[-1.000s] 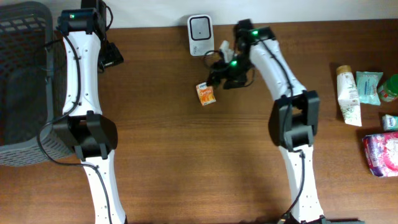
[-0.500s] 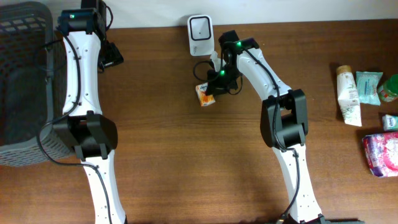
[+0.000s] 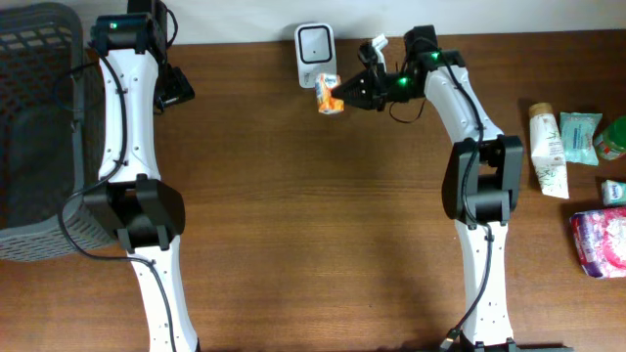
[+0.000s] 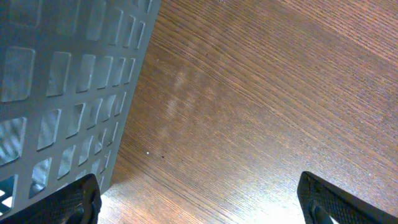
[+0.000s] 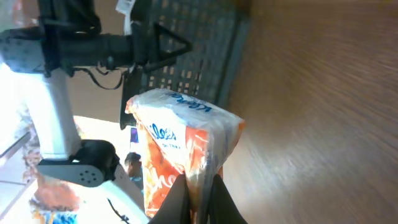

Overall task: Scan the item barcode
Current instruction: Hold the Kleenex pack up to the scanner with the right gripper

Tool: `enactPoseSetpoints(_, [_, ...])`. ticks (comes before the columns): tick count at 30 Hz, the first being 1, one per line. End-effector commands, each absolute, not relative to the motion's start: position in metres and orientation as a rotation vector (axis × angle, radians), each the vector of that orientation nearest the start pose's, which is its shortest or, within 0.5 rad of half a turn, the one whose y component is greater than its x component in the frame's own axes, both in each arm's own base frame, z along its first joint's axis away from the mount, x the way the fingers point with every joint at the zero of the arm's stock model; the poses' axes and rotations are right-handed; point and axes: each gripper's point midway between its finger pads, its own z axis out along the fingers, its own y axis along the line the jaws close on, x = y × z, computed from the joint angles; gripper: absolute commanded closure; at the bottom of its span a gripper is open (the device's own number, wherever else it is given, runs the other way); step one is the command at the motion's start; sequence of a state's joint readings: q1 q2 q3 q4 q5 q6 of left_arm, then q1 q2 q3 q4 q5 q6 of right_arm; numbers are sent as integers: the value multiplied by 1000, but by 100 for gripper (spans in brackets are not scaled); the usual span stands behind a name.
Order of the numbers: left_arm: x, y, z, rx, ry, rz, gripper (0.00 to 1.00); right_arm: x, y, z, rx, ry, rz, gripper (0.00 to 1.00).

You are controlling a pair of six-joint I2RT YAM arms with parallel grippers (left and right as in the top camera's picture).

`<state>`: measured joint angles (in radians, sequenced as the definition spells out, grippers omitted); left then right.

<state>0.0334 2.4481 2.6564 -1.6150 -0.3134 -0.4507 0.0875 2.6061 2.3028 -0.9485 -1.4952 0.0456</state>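
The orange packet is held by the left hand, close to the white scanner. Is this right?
Not quite: it is the right hand that holds the orange packet, close to the white scanner. The overhead view shows it.

Blue script lettering is seen on the white top of the orange packet [image 5: 180,155], in the middle of the right wrist view, but cannot be read. Print on the white tube [image 3: 550,147] at the overhead view's right edge is too small to be read
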Motion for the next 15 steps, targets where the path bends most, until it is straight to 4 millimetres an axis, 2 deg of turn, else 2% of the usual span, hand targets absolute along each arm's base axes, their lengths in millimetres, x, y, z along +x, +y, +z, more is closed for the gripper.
enactPoseSetpoints(1, [487, 73, 162, -761, 2781, 382, 1, 511, 220, 163, -467, 2061, 2059, 96])
enactPoseSetpoints(9, [487, 73, 162, -761, 2781, 382, 1, 530, 221, 175, -691, 1879, 1902, 96])
enactPoseSetpoints(15, [487, 73, 162, -761, 2781, 382, 1, 532, 221, 176, -703, 1869, 1891, 96])
